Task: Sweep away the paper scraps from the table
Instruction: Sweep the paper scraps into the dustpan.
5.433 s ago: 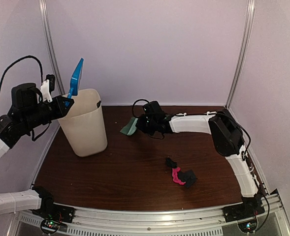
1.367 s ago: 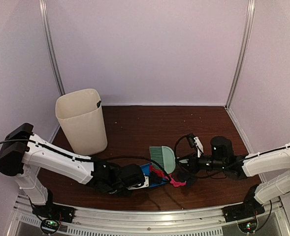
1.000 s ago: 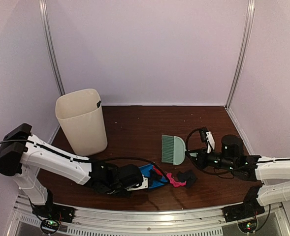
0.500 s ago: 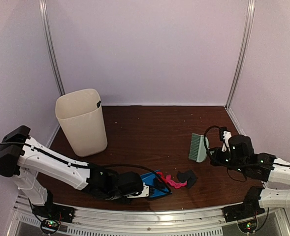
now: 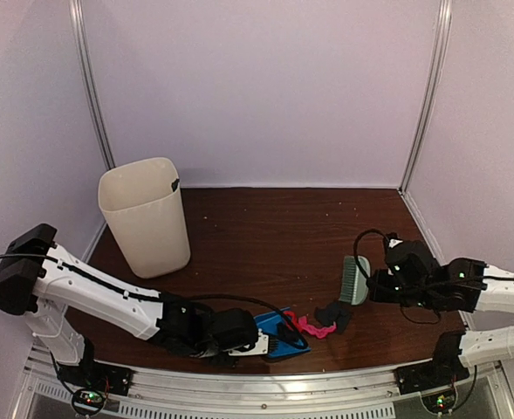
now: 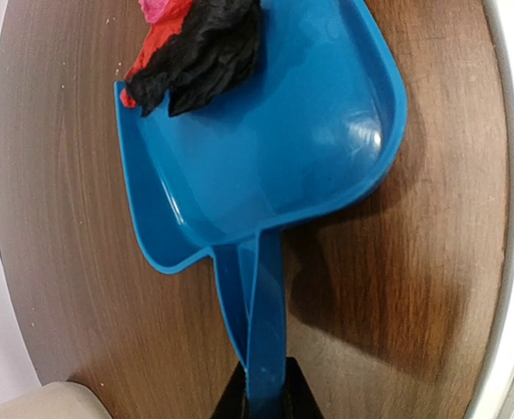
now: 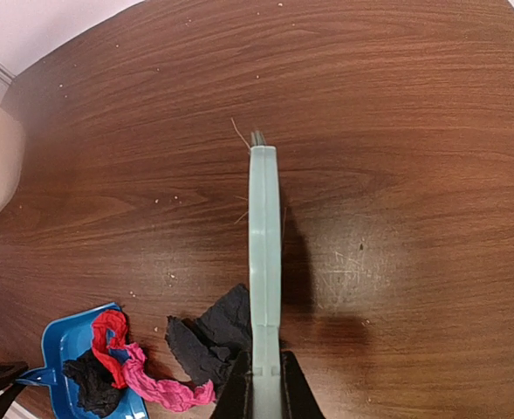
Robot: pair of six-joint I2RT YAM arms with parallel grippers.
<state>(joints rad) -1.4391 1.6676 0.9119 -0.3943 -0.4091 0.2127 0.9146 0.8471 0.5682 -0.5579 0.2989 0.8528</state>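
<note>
Top: left gripper [image 5: 253,339] clamped on the blue dustpan [image 5: 284,340] handle, right gripper [image 5: 372,284] clamped on the green brush [image 5: 354,279] — paper scraps [image 5: 319,325] between them on the table [image 5: 265,227].
Left wrist: black and red scraps at the pan's mouth (partly inside).
Right wrist: brush edge-on — black scraps just beside it.

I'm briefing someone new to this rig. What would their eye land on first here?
The bright blue dustpan near the front of the table, gripped by its handle in the left gripper, stands out, with pink, red and black paper scraps bunched at its mouth. Just right of them the right gripper holds a pale green hand brush edge-on. A cream waste bin stands back left.
</note>
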